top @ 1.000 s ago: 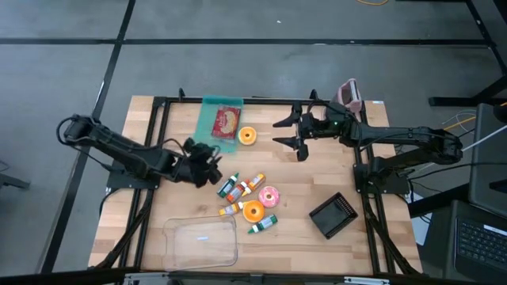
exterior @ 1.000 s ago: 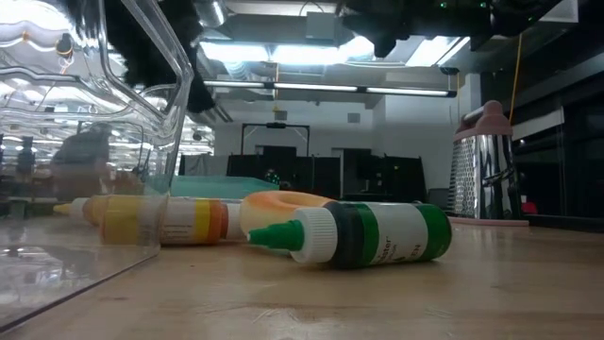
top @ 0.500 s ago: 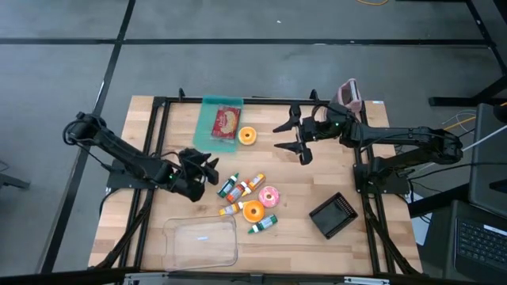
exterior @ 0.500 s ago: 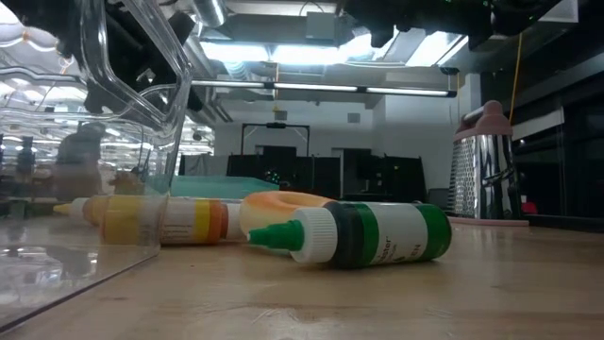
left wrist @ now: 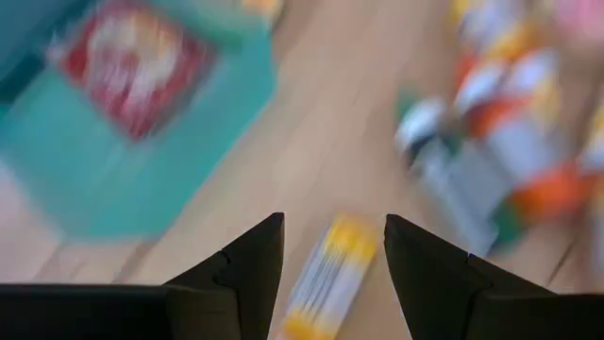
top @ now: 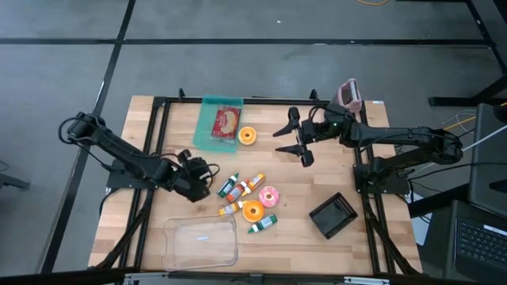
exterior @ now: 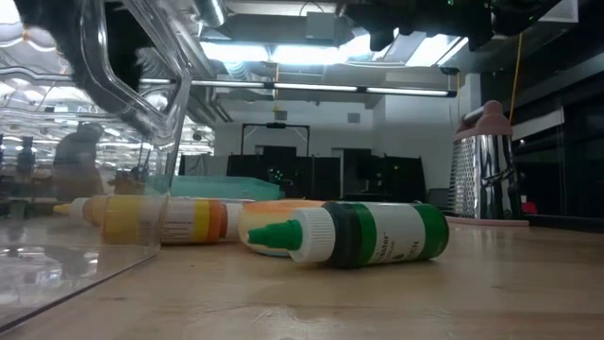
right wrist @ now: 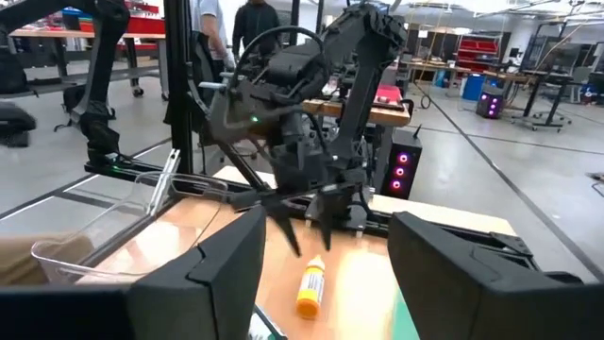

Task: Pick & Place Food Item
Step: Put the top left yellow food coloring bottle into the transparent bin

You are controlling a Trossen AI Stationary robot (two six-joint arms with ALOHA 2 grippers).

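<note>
Several small sauce bottles point(top: 240, 188) and two ring-shaped donuts point(top: 261, 203) lie in a cluster at mid-table; a third donut point(top: 247, 135) lies beside the teal tray point(top: 207, 134) that holds a red packet point(top: 226, 121). My left gripper point(top: 207, 182) is open at the cluster's left edge, tipped down. A yellow bottle point(left wrist: 330, 274) lies on the wood below the gap between its fingers, and in the right wrist view this bottle point(right wrist: 310, 285) shows clear of them. My right gripper point(top: 290, 144) hangs open above the table at the far right, holding nothing.
A clear plastic container point(top: 202, 241) stands at the near edge and fills the left of the low view point(exterior: 94, 142). A black ribbed block point(top: 333, 215) lies near right. A metal grater point(top: 348, 93) stands at the far right. A green-capped bottle point(exterior: 359, 233) lies nearest the low camera.
My left gripper has moved toward the table's near edge and down, tipping its fingers downward and rolling, until it stands over the yellow bottle at the cluster's left. Its fingers have stayed open. The food items lie where they were.
</note>
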